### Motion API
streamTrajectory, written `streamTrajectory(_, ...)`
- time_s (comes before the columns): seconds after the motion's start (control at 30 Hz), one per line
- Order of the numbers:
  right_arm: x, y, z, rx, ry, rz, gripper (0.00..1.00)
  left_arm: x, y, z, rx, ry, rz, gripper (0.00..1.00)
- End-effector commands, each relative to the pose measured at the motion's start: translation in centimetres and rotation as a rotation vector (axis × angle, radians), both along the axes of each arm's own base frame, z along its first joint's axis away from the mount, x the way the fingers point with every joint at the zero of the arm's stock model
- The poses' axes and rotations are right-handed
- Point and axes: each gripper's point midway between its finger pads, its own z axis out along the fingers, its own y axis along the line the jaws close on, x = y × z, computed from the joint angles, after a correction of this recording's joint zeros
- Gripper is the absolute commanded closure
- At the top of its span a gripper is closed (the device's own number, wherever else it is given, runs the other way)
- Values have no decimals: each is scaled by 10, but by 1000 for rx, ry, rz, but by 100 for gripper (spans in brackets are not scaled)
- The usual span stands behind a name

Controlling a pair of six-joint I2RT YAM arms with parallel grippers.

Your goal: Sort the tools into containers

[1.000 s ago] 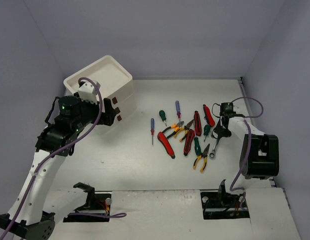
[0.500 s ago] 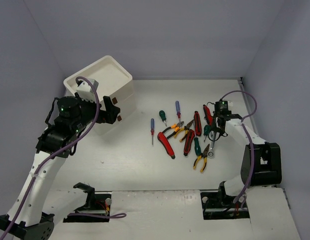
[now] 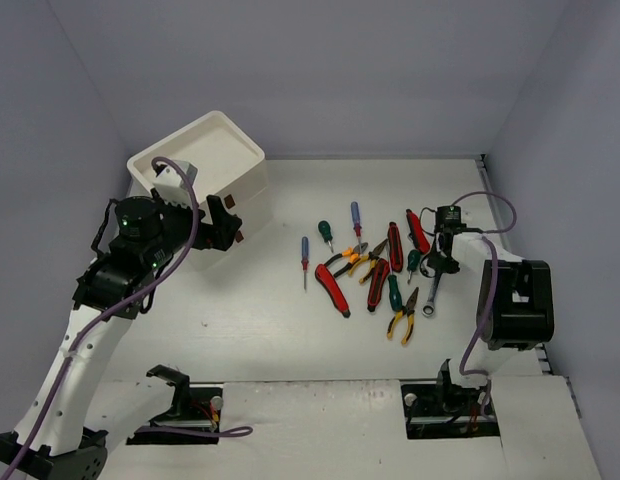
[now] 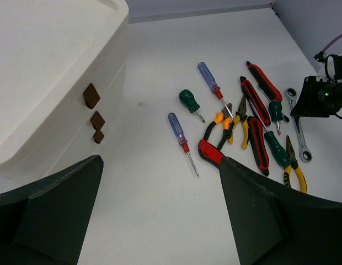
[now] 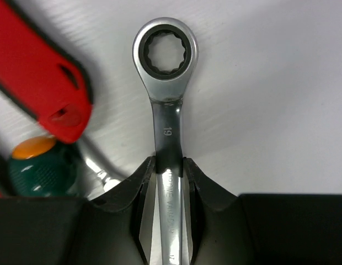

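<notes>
Top external: white table [image 3: 250,320], plain lavender walls [image 3: 340,70]. Right gripper [image 5: 170,163] pinches the shiny silver ratchet wrench [image 5: 166,121] (stamped 19). The left gripper [image 4: 160,221] is spread wide.

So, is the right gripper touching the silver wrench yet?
Touching. The right wrist view shows the fingers of the right gripper pressed against both sides of the silver wrench, no gap.

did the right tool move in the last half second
Yes: the right tool, closed on the wrench, shifted right, away from the red-handled cutters.
</notes>
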Motion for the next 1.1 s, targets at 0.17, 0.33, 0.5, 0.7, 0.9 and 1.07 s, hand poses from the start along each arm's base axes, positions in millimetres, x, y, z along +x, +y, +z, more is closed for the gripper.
streamTrajectory(0.17,38,-17,-7,12,-10,-20,90,-5,1,29,-32,-113,-5,16)
streamTrajectory(0.33,24,-10,-13,62,47,-39,62,-8,5,29,-10,-116,2,16)
streamTrajectory(0.5,-2,-7,-22,76,122,-56,54,-11,10,25,25,-114,11,16)
streamTrajectory(0.7,-15,-2,-27,96,186,-50,55,-11,13,23,58,-124,9,16)
streamTrajectory(0.9,-33,5,-34,132,256,-43,56,-10,10,22,65,-125,-1,16)
streamTrajectory(1.07,-38,8,-35,143,279,-51,57,-10,8,21,71,-123,-10,16)
